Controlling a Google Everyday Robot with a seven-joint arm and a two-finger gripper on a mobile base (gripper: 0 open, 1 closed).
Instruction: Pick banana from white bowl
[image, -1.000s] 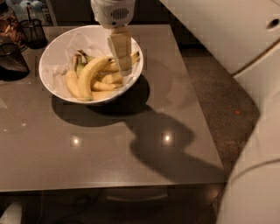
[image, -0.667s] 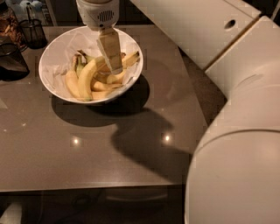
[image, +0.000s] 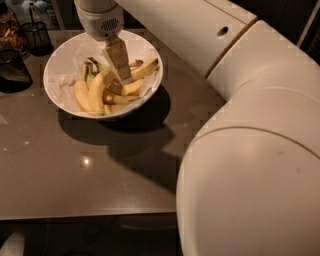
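The white bowl (image: 59, 70) stands at the far left of the brown table and holds a pile of bananas. The banana (image: 96, 92), long, thick and strongly curved, lies in the middle of the pile, with its upper end under the gripper. Shorter bananas lie beside it, one to the left (image: 80, 96) and one toward the right rim (image: 145, 68). My gripper (image: 124, 79) reaches down from above into the bowl, its tip at the middle of the pile, against the banana's upper part.
A dark wire-mesh cup (image: 37, 35) stands behind the bowl at the far left, and a dark object (image: 12, 70) lies left of the bowl. My white arm (image: 240, 150) fills the right side of the view. The table's front edge (image: 90, 216) runs along the bottom.
The gripper has moved left and lower into the bowl, down to the pile of bananas. The arm has swung further into view on the right.
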